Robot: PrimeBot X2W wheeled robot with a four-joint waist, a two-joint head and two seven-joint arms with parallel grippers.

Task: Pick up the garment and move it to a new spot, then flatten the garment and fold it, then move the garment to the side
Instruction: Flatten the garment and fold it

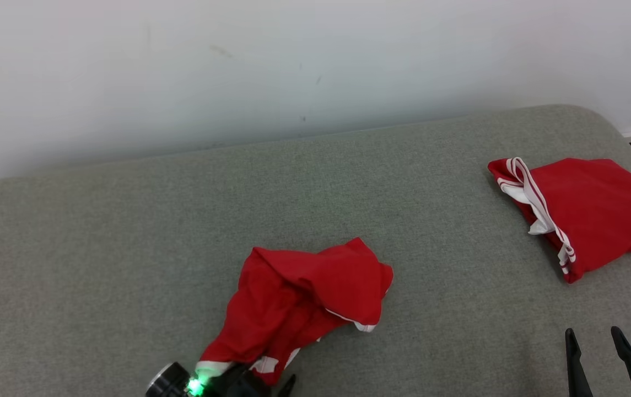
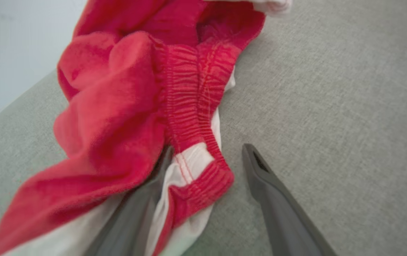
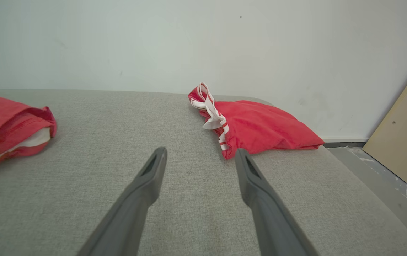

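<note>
left jaws spread wide, gripping nothing: one finger [image 2: 135, 217] slid in under the cloth of the red shorts [image 2: 118, 106], the other bare on the grey fabric surface [image 2: 331, 89], elastic waistband [image 2: 196, 117] corner between them. shorts' long axis runs straight away from these jaws, crumpled. right jaws open, empty, well off to the side, nearer a second, folded red garment [image 3: 260, 124]. head view gives the heap's whole lie; left wrist view gives the waistband's seat.

So it's a grey-green fabric-covered pad [image 1: 128, 248], rounded at the far right corner. Two things on it: crumpled red shorts [image 1: 304, 298] with white trim near the front edge, and a folded red garment [image 1: 596, 209] with white stripes by that corner, well apart.
</note>
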